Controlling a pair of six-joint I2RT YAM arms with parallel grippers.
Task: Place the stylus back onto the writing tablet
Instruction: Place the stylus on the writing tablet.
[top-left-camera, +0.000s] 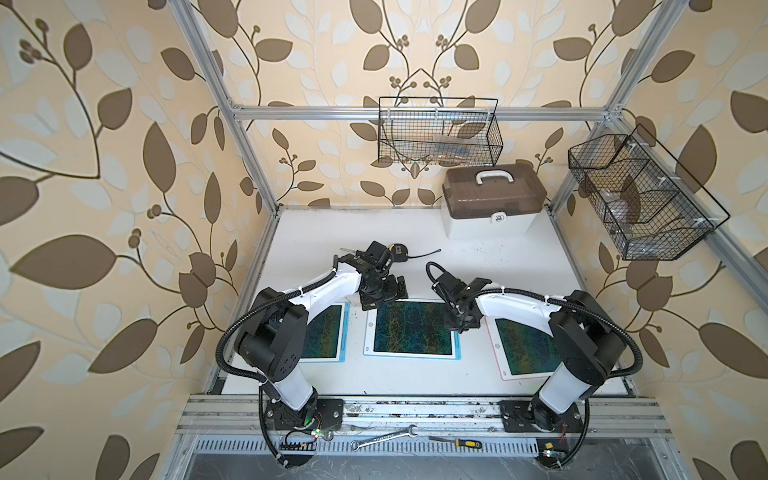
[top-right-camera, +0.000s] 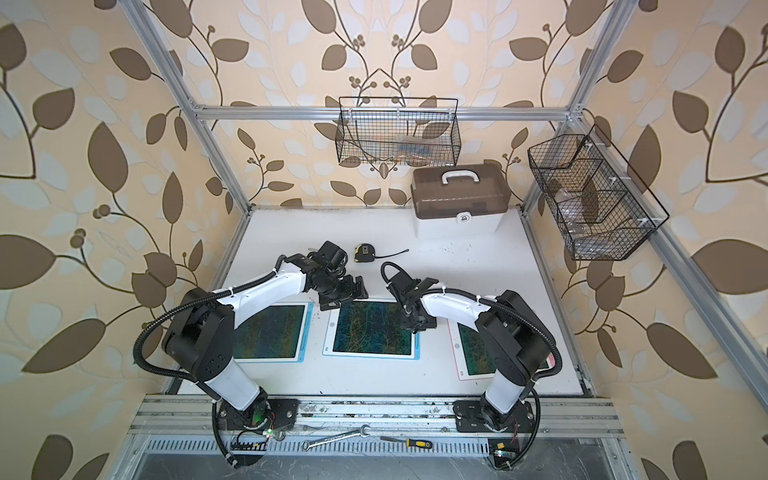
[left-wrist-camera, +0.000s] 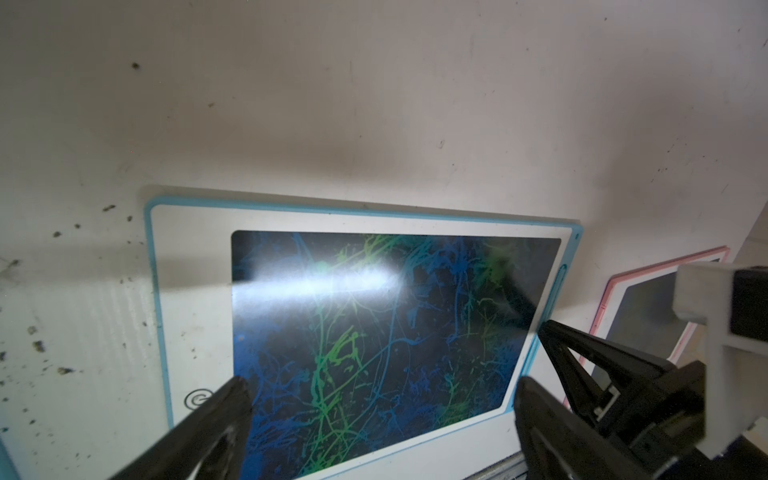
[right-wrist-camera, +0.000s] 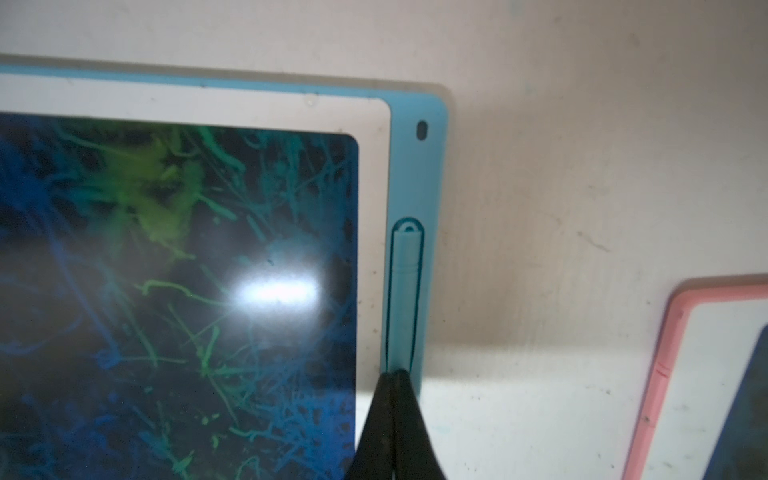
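**Step in hand, as judged:** the closing one, bedding the stylus (right-wrist-camera: 405, 286) into its groove on the middle tablet (right-wrist-camera: 434, 174). The stylus lay in that groove along the tablet's right edge, running near to far. Whether it was fully home could not be told.

**Positions, near to far:**
- In the right wrist view, the stylus's near length was hidden under the right gripper (right-wrist-camera: 394, 376).
- That gripper stood with its fingers pressed together and nothing between them, the tips resting on the stylus from above. It was bearing on the stylus, not pinching it.
- Beyond the tips the stylus ran on uncovered, about level with the blue rim. Its looped cap end sat short of the tablet's far right corner.
- The left gripper (left-wrist-camera: 380, 386) was spread wide and empty, held above the tablet's screen, left of the stylus and apart from it.

**Next move, as judged:** a straight lift of the right gripper off the stylus, with no sideways drag that might lever it out of the groove. A further press would be called for first only if the hidden near end proved proud.

The pink tablet (right-wrist-camera: 673, 353) lay to the right on the table (right-wrist-camera: 582, 166), apart from both grippers.
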